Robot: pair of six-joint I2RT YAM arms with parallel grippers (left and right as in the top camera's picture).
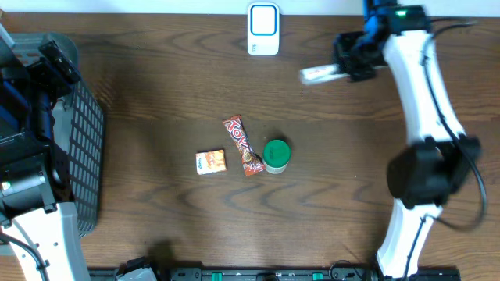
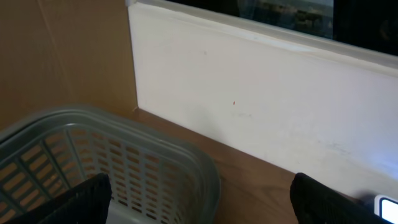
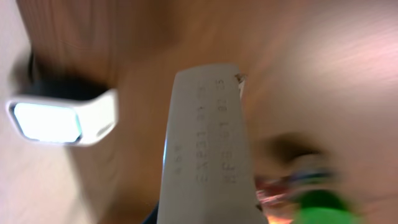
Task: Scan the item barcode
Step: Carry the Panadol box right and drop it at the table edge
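Jaws on the right arm (image 1: 414,86) pinch one end of a flat white packet (image 1: 319,74), pressed nearly together on it. The rest of the packet sticks out to the left of the right jaws, over the far right part of the bench (image 1: 156,218). Its free end points toward the white scanner (image 1: 263,29), which stands at the middle of the far edge. The packet is near the scanner but apart from it, off to the scanner's right.

In the right wrist view the packet (image 3: 205,143) runs up from the jaws through the middle of the frame. A line of stamped print runs along its face, too blurred to read. The scanner (image 3: 59,118) lies to its left with its window lit.

Three other items sit together at the middle of the bench, well apart from both arms. They are a red candy bar (image 1: 242,146), a green-lidded tub (image 1: 276,154) just beside the bar's lower end, and a small orange-and-white box (image 1: 211,161) to the left.

The left jaws are spread wide with nothing between the dark fingers (image 2: 93,199). They hang above the grey basket (image 1: 82,156) at the left edge.
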